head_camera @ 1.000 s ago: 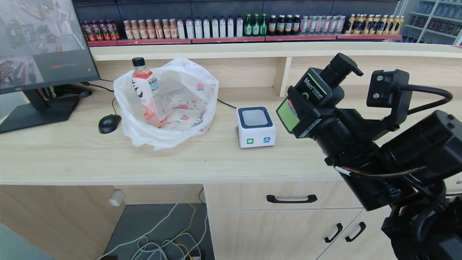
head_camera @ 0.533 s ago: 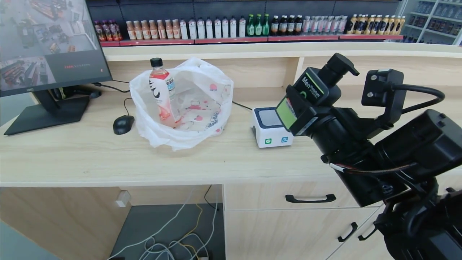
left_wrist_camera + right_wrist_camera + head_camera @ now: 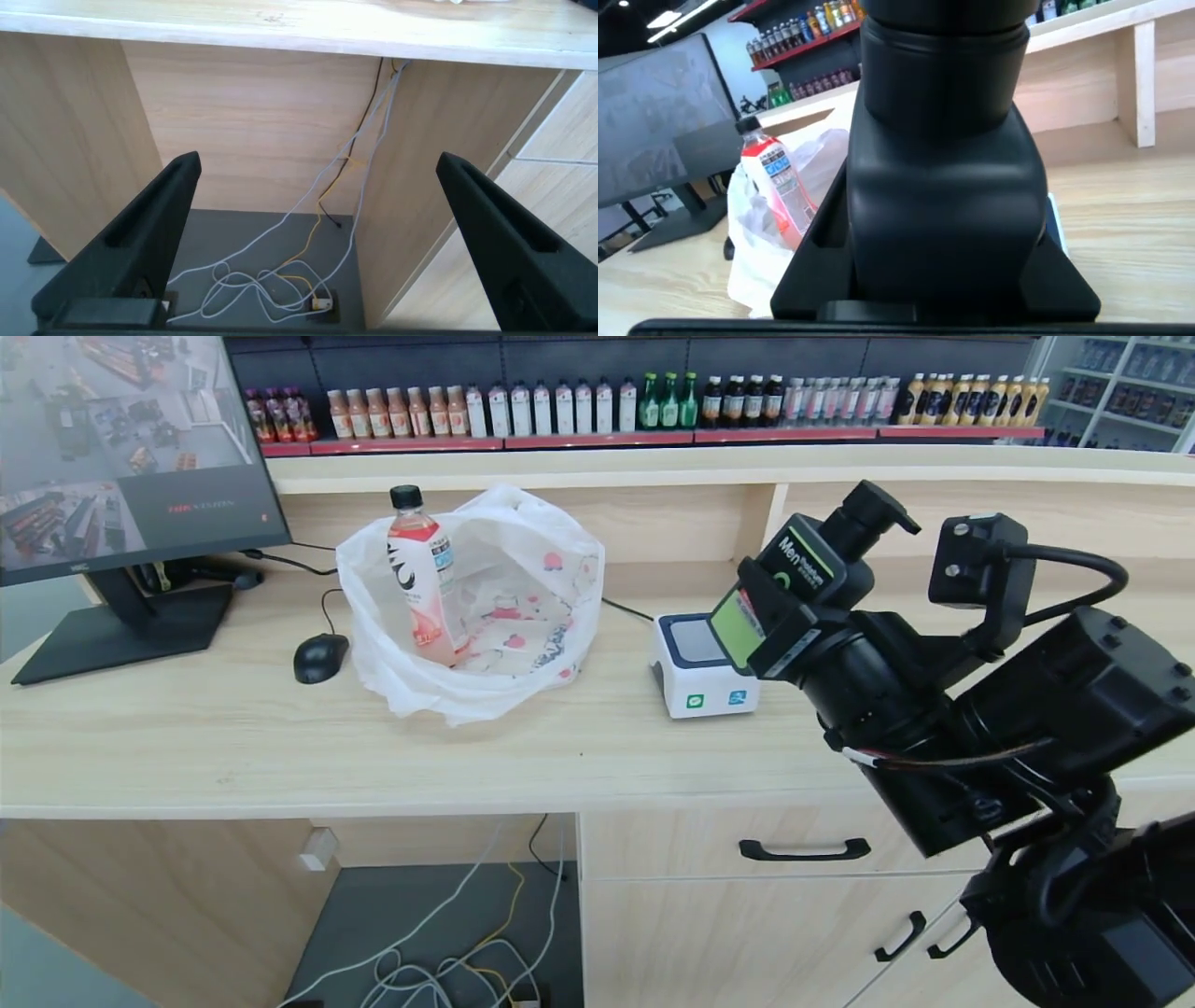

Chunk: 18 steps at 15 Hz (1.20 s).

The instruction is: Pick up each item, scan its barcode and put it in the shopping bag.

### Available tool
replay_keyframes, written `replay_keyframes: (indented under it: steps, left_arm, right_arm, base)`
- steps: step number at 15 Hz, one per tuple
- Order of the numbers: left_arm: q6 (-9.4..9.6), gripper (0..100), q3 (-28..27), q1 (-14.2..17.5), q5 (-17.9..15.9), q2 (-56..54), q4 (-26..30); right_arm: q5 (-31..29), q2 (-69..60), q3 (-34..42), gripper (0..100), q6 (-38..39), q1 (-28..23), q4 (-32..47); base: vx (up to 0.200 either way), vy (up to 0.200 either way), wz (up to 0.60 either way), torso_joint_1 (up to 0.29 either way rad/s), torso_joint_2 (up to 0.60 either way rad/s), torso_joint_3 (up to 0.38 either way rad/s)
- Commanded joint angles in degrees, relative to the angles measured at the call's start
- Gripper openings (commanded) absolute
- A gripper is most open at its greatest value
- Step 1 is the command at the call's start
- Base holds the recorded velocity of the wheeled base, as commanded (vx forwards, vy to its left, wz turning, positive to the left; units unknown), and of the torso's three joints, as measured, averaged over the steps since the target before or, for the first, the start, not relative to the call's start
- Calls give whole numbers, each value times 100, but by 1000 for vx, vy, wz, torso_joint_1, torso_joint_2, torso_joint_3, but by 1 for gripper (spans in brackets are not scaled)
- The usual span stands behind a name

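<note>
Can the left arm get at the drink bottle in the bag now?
Probably not directly: the left gripper sits open in front of the counter, facing cables underneath, so it is short of the bottle. It would have to move forward first.

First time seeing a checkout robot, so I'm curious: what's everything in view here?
counter: one, pale wood, across the front
bag: one, white with red prints, on the counter
drink bottle: one, pink, standing in the bag
scanner: one, white, on the counter right of the bag
pump bottle: one, black, held up near the scanner
mouse: one, black, left of the bag
monitor: one, dark, counter's far left
shelf bottles: many, mixed colours, row behind the counter
cables: several, white and yellow, floor under the counter
left gripper: one, black, open, about at counter level
right gripper: one, black, shut on the pump bottle
</note>
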Motion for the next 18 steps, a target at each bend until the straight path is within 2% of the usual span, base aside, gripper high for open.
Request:
replay_keyframes:
  steps: [1, 5, 9, 11, 13, 18]
  left_arm:
    - [-1, 100, 0, -9, 0, -1, 0]
    - [-1, 100, 0, 0, 0, -1, 0]
    - [-1, 100, 0, 0, 0, -1, 0]
    - [-1, 100, 0, 0, 0, -1, 0]
    - [-1, 100, 0, 0, 0, -1, 0]
    - [-1, 100, 0, 0, 0, -1, 0]
  right_arm:
    - [-60, 10, -347, 0, 298, -63, 317]
    - [-78, 195, -1296, 0, 1247, -414, 1240]
    - [-174, 749, -2360, 0, 2223, -669, 1803]
    - [-227, 968, -2676, 0, 2478, -748, 1917]
    - [-280, 1285, -2922, 0, 2732, -801, 1952]
    - [-289, 1522, -2931, 0, 3084, -1012, 1961]
  base:
    - [0, 0, 0, 0, 0, 0]
    - [0, 0, 0, 0, 0, 0]
    - [0, 0, 0, 0, 0, 0]
    - [0, 0, 0, 0, 0, 0]
    - [0, 0, 0, 0, 0, 0]
    - [0, 0, 0, 0, 0, 0]
